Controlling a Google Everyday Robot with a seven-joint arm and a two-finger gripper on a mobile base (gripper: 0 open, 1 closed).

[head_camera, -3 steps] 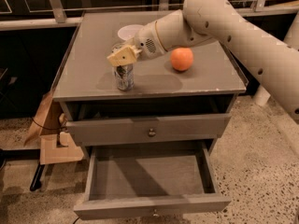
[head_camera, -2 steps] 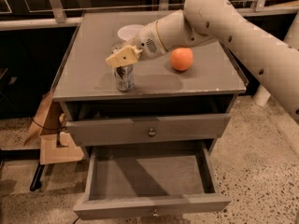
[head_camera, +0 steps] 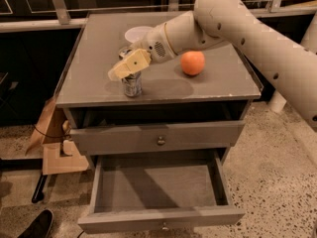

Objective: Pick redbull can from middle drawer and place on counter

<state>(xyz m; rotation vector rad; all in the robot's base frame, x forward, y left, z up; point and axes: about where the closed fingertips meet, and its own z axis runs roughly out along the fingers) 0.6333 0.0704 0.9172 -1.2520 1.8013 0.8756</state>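
Observation:
The redbull can [head_camera: 132,86], a slim silver can, stands upright on the counter [head_camera: 99,43] near its front left edge. My gripper [head_camera: 128,66] reaches in from the right and sits over the can's top, with its cream fingers [head_camera: 130,63] wide open and hiding the lid. The middle drawer [head_camera: 158,219] is pulled wide open below and nothing shows inside it. The knobbed drawer above it [head_camera: 161,141] is slightly out.
An orange [head_camera: 192,62] lies on the counter to the right of the can, under my arm. A white bowl [head_camera: 138,33] sits at the back. A cardboard box [head_camera: 54,152] stands on the floor to the left, and a dark shoe [head_camera: 37,224] shows at the bottom left.

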